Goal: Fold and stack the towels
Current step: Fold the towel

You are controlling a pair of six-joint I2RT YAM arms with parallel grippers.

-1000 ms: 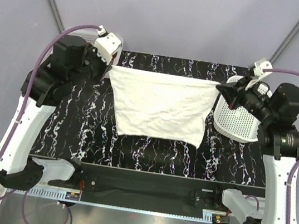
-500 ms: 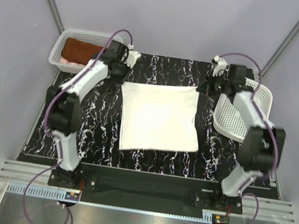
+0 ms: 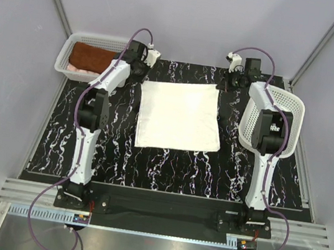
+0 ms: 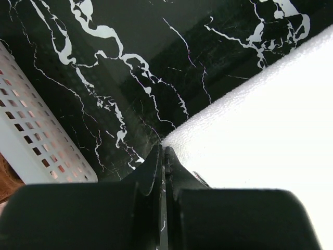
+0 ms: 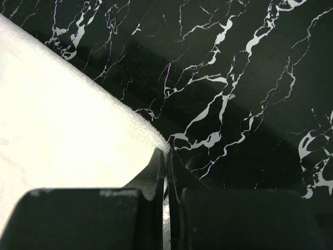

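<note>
Twice pinched, by left end effector (image 4: 162, 152) and right end effector (image 5: 166, 153) closed on far corners of white towel (image 3: 179, 115), its far edge held up off bench (image 3: 113, 148). Could slip free: only corner tips caught.

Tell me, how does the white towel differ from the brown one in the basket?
The white towel lies spread out on the black marbled table, with its far edge held up. The rust-brown towel sits inside the white mesh basket at the far left. The left gripper and right gripper pinch the white towel's two far corners, while nothing touches the rust-brown towel. Both are soft cloth.
</note>
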